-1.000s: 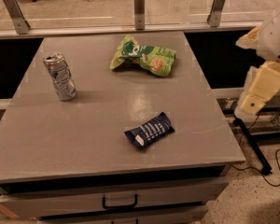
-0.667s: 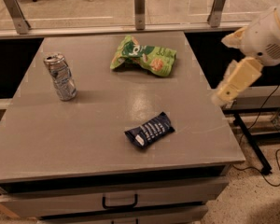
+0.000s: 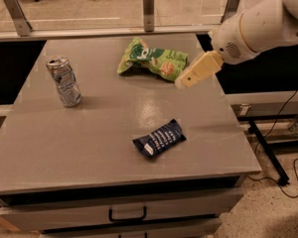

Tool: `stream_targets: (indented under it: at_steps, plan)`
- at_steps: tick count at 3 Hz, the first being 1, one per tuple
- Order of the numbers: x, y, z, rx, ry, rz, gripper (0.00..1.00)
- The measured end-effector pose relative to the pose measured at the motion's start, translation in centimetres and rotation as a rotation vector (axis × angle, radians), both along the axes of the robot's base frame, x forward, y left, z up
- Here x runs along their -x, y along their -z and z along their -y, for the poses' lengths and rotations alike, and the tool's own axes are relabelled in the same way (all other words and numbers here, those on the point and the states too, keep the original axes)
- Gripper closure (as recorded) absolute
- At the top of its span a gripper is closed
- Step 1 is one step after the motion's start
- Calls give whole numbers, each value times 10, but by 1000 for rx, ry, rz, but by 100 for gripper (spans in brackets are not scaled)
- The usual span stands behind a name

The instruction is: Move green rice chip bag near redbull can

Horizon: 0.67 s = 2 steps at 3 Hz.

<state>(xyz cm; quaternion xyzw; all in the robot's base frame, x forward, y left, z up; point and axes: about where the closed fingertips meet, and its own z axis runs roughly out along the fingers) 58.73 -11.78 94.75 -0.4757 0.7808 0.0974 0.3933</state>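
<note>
The green rice chip bag (image 3: 152, 59) lies at the back middle of the grey table (image 3: 79, 148), light green with a dark green logo. The redbull can (image 3: 63, 81) stands upright at the left, silver and blue with dented sides. My gripper (image 3: 183, 83) comes in from the upper right on a white arm, its cream-coloured end just right of the bag's right end and above the table. It holds nothing that I can see.
A dark blue packet with white stripes (image 3: 159, 138) lies at the middle front of the table. A glass railing with metal posts (image 3: 148, 2) runs behind the table. A drawer handle (image 3: 127, 215) sits under the front edge. Cables lie on the floor at the right.
My arm has swung in from the right side of the table to the left, toward the right end of the green bag. The bag, the can and the packet have not moved.
</note>
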Motion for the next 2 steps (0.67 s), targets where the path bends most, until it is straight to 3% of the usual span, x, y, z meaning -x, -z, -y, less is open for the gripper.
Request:
stream_targets:
  at_steps: [1, 2]
  plan:
    - [-18, -16, 0, -41, 60, 64, 0]
    - [-20, -8, -4, -30, 49, 40, 0]
